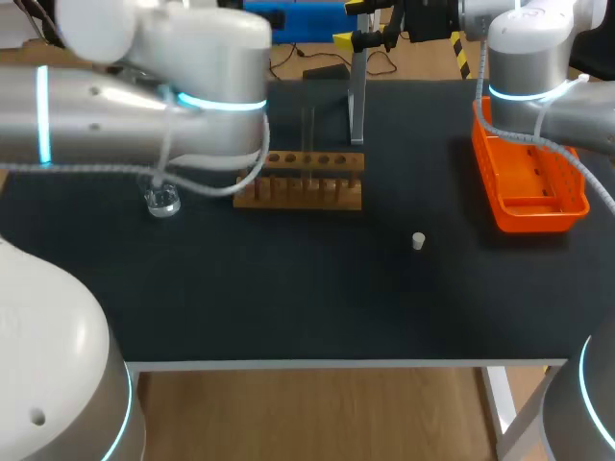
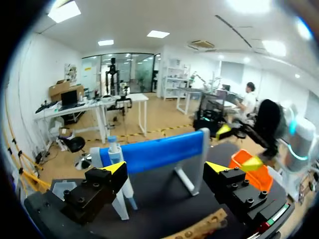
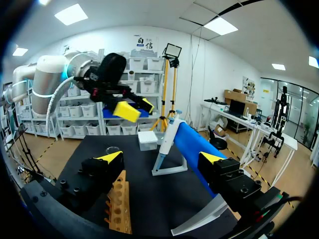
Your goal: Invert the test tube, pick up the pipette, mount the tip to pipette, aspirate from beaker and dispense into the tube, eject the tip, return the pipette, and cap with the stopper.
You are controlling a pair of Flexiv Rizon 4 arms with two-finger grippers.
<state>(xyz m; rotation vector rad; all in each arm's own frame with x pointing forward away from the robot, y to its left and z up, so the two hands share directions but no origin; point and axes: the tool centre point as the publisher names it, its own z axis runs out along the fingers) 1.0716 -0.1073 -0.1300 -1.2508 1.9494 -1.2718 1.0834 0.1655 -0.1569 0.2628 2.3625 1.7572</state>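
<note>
Far left, the glass beaker [image 1: 161, 201] sits on the black table [image 1: 288, 298], partly under the sweep of our left arm [image 1: 144, 96]. Our left gripper [image 2: 167, 169] hangs above the table near the beaker, its yellow-tipped fingers spread wide with nothing between them. In the head view it is hidden beneath the arm.

To the right of the beaker stands the wooden rack [image 1: 300, 181]. A clear test tube [image 1: 308, 134] rises upright from it, though we cannot tell which end is up. Behind the rack, the pipette [image 3: 168, 137] rests untouched on its grey stand [image 1: 356, 101].

Our right gripper [image 3: 162, 158] hangs by the table's far edge, facing the stand. Its fingers are parted and empty, with the pipette ahead of them. Toward the table's right, the small white stopper [image 1: 418, 240] stands alone, well apart from the rack. At far right lies the orange basket [image 1: 500, 206], its far end under our right arm [image 1: 524, 58].
</note>
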